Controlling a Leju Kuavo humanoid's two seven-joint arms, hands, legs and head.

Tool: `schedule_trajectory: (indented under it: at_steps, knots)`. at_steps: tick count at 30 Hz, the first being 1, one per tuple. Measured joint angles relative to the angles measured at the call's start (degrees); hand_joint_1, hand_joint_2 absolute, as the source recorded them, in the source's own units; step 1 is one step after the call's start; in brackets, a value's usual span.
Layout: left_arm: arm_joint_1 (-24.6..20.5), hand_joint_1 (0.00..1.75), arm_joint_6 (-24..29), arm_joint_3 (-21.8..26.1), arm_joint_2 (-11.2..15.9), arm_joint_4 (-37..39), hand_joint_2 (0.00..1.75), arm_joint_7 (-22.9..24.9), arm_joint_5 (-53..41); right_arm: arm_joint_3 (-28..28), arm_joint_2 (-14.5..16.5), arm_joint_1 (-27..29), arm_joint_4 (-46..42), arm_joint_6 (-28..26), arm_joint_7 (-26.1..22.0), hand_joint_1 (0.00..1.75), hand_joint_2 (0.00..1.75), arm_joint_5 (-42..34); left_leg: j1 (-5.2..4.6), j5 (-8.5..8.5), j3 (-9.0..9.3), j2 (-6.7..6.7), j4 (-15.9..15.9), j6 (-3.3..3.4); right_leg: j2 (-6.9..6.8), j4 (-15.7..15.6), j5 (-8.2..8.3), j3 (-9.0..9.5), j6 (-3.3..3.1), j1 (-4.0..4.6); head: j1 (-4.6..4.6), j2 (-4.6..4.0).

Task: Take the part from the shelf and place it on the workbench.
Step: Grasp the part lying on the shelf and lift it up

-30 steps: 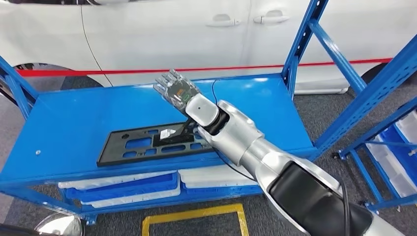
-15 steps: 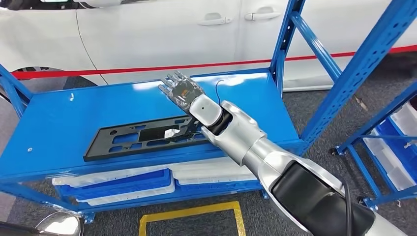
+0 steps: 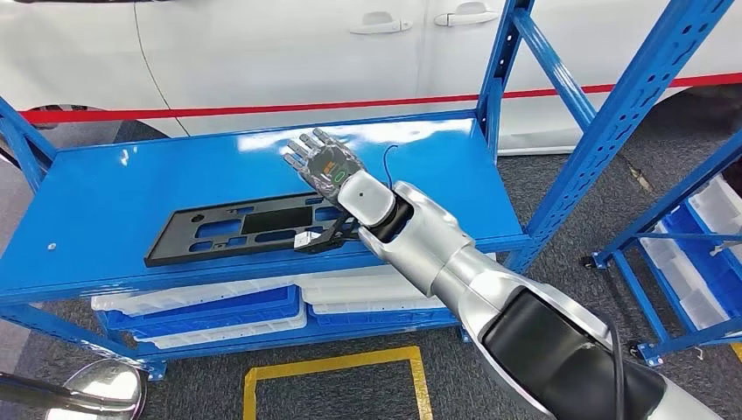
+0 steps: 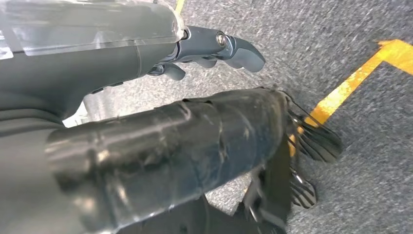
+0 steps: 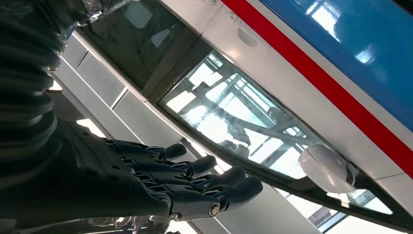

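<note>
A flat black part with several cut-outs lies on the blue shelf top, near its front edge. My right hand hovers over the part's right end, fingers spread and straight, holding nothing; its wrist covers that end. The right wrist view shows the same hand with fingers stretched out toward the white car. My left hand hangs down over the grey floor with loosely extended fingers and nothing in it.
A white car with a red stripe stands close behind the shelf. Blue rack uprights rise on the right, with bins beyond. White and blue trays sit under the shelf top. Yellow floor tape lies in front.
The head view has shifted, sliding the whole scene left and up. My right hand stays spread above the part's right end; the part still lies on the shelf.
</note>
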Motion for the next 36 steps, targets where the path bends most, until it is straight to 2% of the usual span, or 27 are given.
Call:
schedule_trajectory:
  at_steps: [1, 2, 3, 5, 6, 7, 15, 23, 36]
  knots:
    - [0.0, 0.0, -0.1, 0.0, 0.1, 0.0, 0.0, -0.1, 0.0, 0.0, 0.0, 0.0, -0.1, 0.0, 0.0, 0.0, 1.75, 0.0, -0.32, -0.01, 1.4, 0.02, -2.3, 0.39, -0.08, 0.0, 0.25, -0.01, 0.24, -0.03, 0.0, 0.0]
    - [-0.1, 0.0, -0.2, 0.1, 0.1, -0.1, 0.0, -0.3, -0.2, 0.0, -0.1, 0.0, -0.2, 0.0, 0.0, 0.0, 1.75, 0.0, -0.58, 0.27, 2.87, 0.05, -5.0, 0.98, -0.15, -0.3, 0.71, 0.03, 0.79, 0.0, 0.01, 0.01]
    - [-0.1, 0.0, -0.2, 0.4, 0.2, -0.1, 0.0, -0.4, -0.4, 0.0, -0.2, 0.0, -0.4, 0.2, 0.0, 0.0, 1.75, 0.0, -0.93, 0.71, 4.23, 0.06, -7.8, 1.36, -0.25, -0.9, 1.25, 0.14, 0.86, 0.02, 0.03, 0.01]
    - [-0.1, 0.0, -0.1, 0.8, 0.1, -0.2, 0.0, -0.3, -1.0, 0.0, -0.4, 0.2, -1.1, 0.5, -0.2, 0.0, 1.75, 0.0, -1.17, 1.92, 4.0, 0.04, -8.7, 1.45, -0.28, -2.2, 2.51, 0.29, 1.13, 0.01, 0.07, 0.02]
    - [-0.1, 0.0, 0.0, 1.0, 0.0, -0.2, 0.0, -0.2, -1.2, 0.0, -0.4, 0.5, -1.5, 0.7, -0.3, 0.0, 1.75, 0.0, -1.28, 2.15, 3.82, 0.02, -8.7, 1.33, -0.29, -2.6, 2.92, 0.27, 0.9, -0.01, 0.08, 0.02]
    - [-0.1, 0.0, -0.1, 1.0, 0.0, -0.2, 0.0, -0.1, -1.2, 0.0, -0.4, 0.7, -1.9, 0.7, -0.3, 0.0, 1.75, 0.0, -1.31, 2.21, 3.69, 0.01, -8.7, 1.42, -0.28, -2.7, 3.25, 0.19, 1.15, -0.04, 0.09, 0.01]
    - [-0.3, 0.0, 2.7, 2.0, -0.7, -0.5, 0.0, 1.1, -1.6, 0.3, -1.0, 2.4, -5.8, 1.3, -2.5, 0.0, 1.75, 0.0, -1.44, 2.24, 3.53, 0.02, -8.6, 1.62, -0.28, -2.9, 3.35, 0.16, 1.2, -0.12, 0.08, 0.01]
    - [-0.4, 0.0, 3.4, 2.9, -1.7, -1.4, 0.0, 2.0, -2.2, 2.8, -3.0, 4.9, -10.2, 1.8, -4.2, 0.0, 1.75, 0.0, -1.44, 2.15, 3.49, 0.02, -8.6, 1.73, -0.29, -3.0, 3.3, 0.13, 1.3, -0.12, 0.08, 0.0]
    - [-0.5, 0.0, 3.4, 4.6, -2.0, -1.8, 0.0, 2.3, -2.6, 5.1, -7.0, 4.8, -14.8, 2.5, -4.3, 0.0, 1.75, 0.0, -1.43, 2.16, 3.5, 0.02, -8.6, 1.74, -0.29, -2.9, 3.33, 0.11, 1.35, -0.09, 0.08, 0.0]
